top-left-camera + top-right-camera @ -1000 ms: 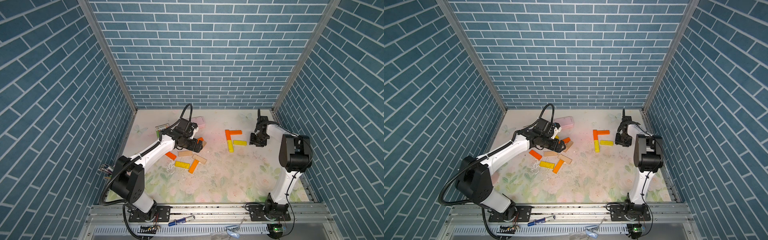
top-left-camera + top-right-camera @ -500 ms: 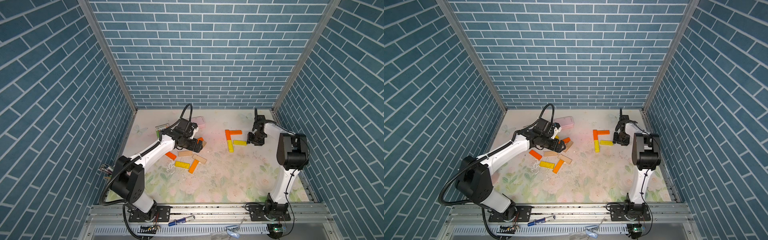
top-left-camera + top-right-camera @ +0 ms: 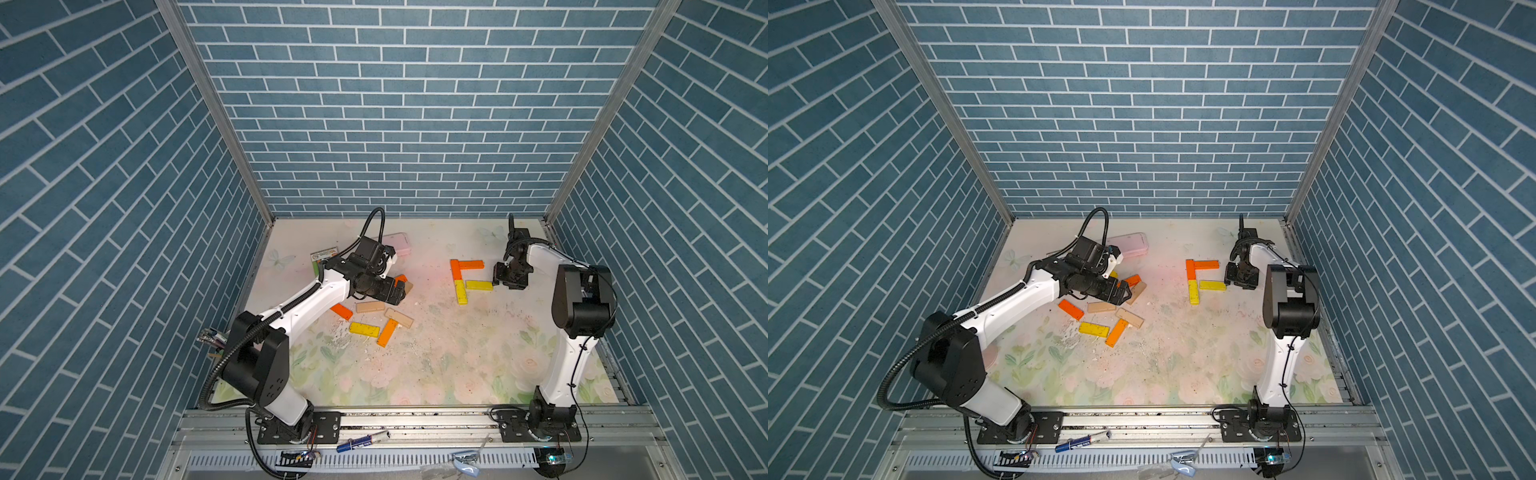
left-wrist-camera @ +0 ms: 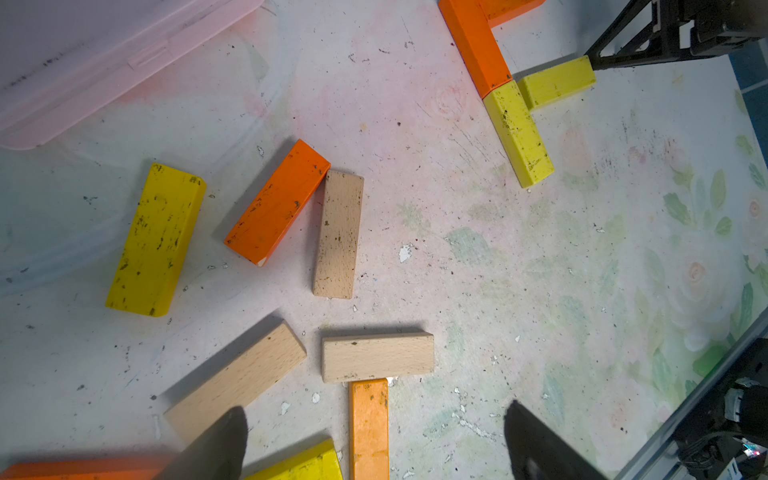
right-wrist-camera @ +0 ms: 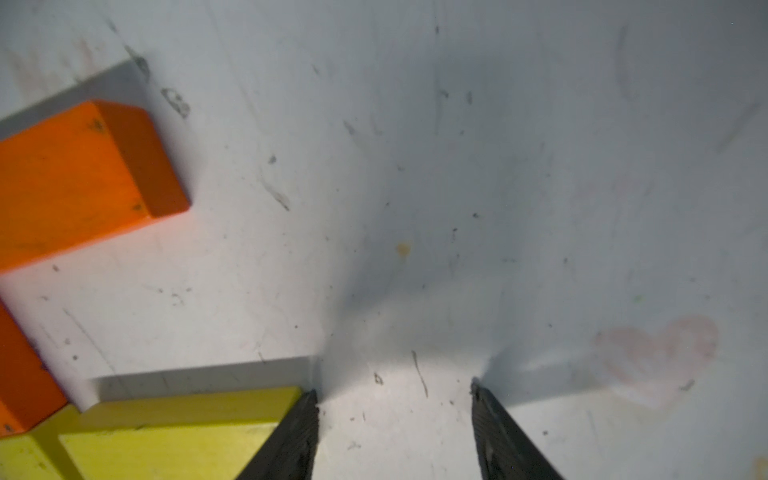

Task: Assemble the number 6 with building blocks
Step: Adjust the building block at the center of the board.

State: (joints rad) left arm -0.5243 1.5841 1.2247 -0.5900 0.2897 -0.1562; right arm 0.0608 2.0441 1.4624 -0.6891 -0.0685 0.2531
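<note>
- Worktop: half-built number 6 on the far side, nearer the right arm. Stem, top and middle strokes laid.
- Loose blocks: heap lies right below the left fingers, which are spread wide and empty. Left arm is nearer, so probably the next pick.
- Yellow bar, middle stroke: long axis crosswise, free end touching one of the right fingers. Those are parted and hold nothing.

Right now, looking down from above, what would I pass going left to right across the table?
In a top view: chalk pack → loose yellow block → slanted tan block → upright orange block → yellow crossbar block → right gripper.
</note>
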